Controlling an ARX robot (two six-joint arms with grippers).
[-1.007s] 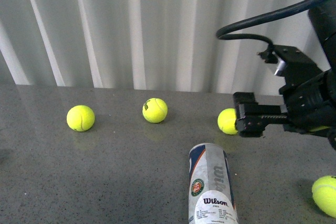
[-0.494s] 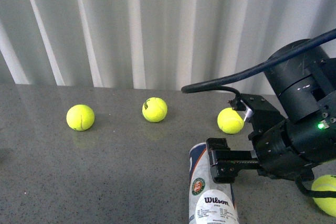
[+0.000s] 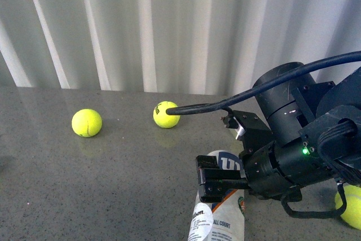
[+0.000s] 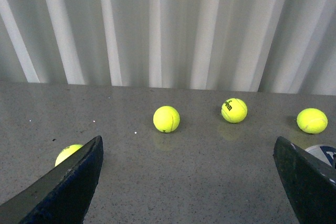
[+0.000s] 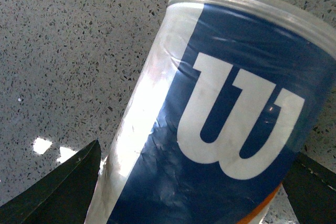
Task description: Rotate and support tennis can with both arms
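Now | right claw (image 3: pixel 211 182) astride tennis can (image 3: pixel 217 221) | fingers spread

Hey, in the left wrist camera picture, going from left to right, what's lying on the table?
Half-hidden tennis ball → second ball → third ball with dark lettering → fourth ball → end of the tennis can.

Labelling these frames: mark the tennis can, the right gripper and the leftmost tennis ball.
tennis can (image 5: pixel 226 124), right wrist view, on the white W of the blue label.
right gripper (image 3: pixel 207 184), front view, between its fingertips, over the can.
leftmost tennis ball (image 3: pixel 87 123), front view, middle of its yellow felt.
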